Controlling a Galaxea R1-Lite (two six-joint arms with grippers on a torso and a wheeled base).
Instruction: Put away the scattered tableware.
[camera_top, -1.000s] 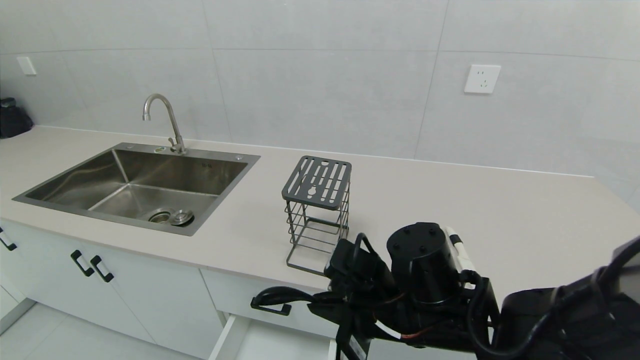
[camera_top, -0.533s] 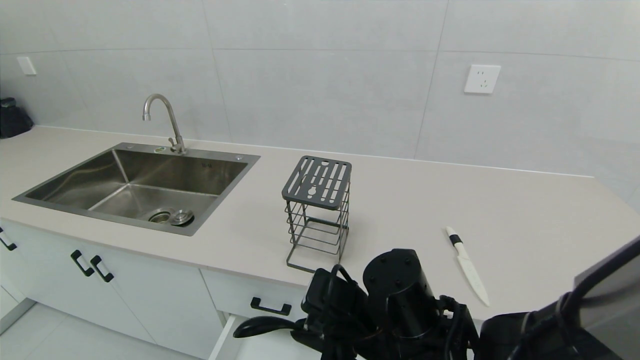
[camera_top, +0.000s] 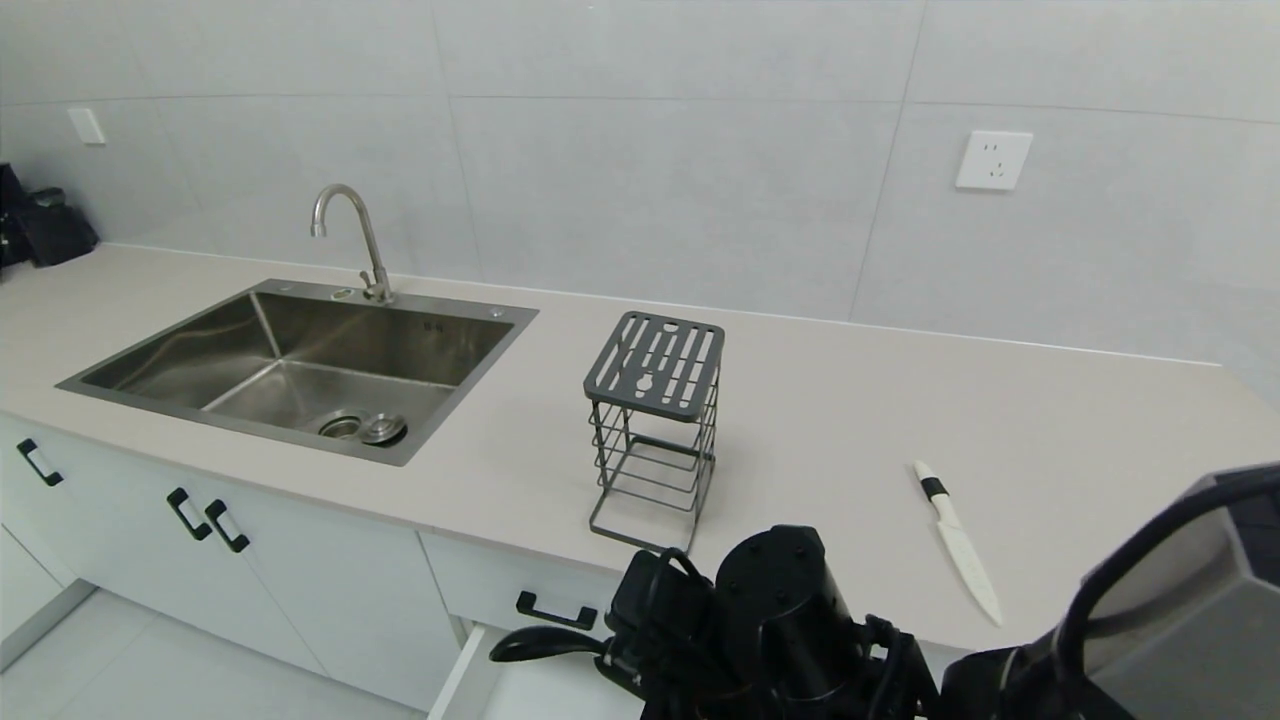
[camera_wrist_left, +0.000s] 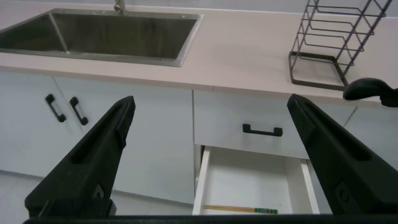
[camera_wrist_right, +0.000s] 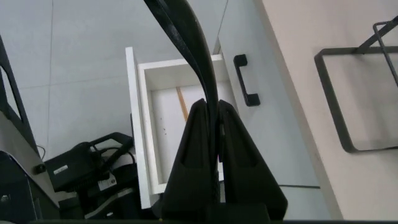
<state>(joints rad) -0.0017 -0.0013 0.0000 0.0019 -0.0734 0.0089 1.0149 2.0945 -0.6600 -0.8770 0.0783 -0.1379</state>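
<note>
My right gripper (camera_wrist_right: 211, 115) is shut on the handle of a black long-handled spoon (camera_wrist_right: 180, 43). It holds the spoon in front of the counter, above an open white drawer (camera_wrist_right: 146, 124). The spoon's bowl (camera_top: 540, 643) sticks out to the left of the right wrist, over the drawer (camera_top: 470, 680). A pair of chopsticks (camera_wrist_left: 239, 210) lies inside the drawer (camera_wrist_left: 252, 180). A white knife (camera_top: 955, 540) with a black band lies on the counter at the right. My left gripper (camera_wrist_left: 211, 102) hangs open in front of the cabinets, holding nothing.
A dark wire rack (camera_top: 655, 430) stands mid-counter near the front edge. A steel sink (camera_top: 300, 365) with a faucet is at the left. Closed cabinet doors with black handles (camera_top: 205, 515) run below the counter. The drawer above the open one has a black handle (camera_top: 550, 610).
My right arm has moved a little lower in front of the counter with the spoon, uncovering the knife. The head camera has shifted a little.
</note>
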